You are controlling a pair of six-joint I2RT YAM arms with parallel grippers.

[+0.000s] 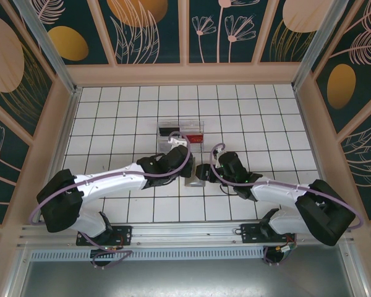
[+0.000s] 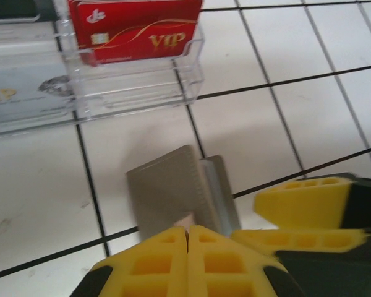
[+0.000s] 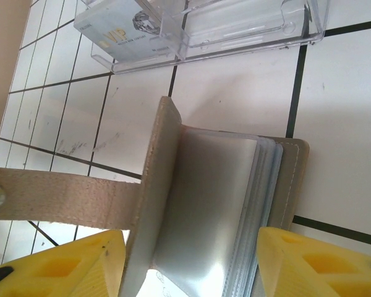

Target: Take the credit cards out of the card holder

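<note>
right gripper (image 3: 188, 247) astride holder (image 3: 216, 198), jaws apart
left gripper (image 2: 187, 238) clenched on its tab (image 3: 62, 192); holder sits open near tray (image 2: 142, 86) with three cards (image 2: 136, 28); next, i think, pinch any card left inside.

"VIP" in gold on red card (image 2: 136, 25); "VIP" on silver card (image 3: 119, 34).

I see card holder (image 1: 191, 181) on table (image 1: 111, 124), front centre, between both arms. Tray (image 1: 181, 129) lies just behind it, not touching. One card (image 2: 136, 28) stands in tray's right compartment, two cards (image 2: 12, 93) in left compartment. Holder sits between right gripper (image 3: 188, 266) fingers. Left gripper (image 2: 187, 238) at holder's left side.
</note>
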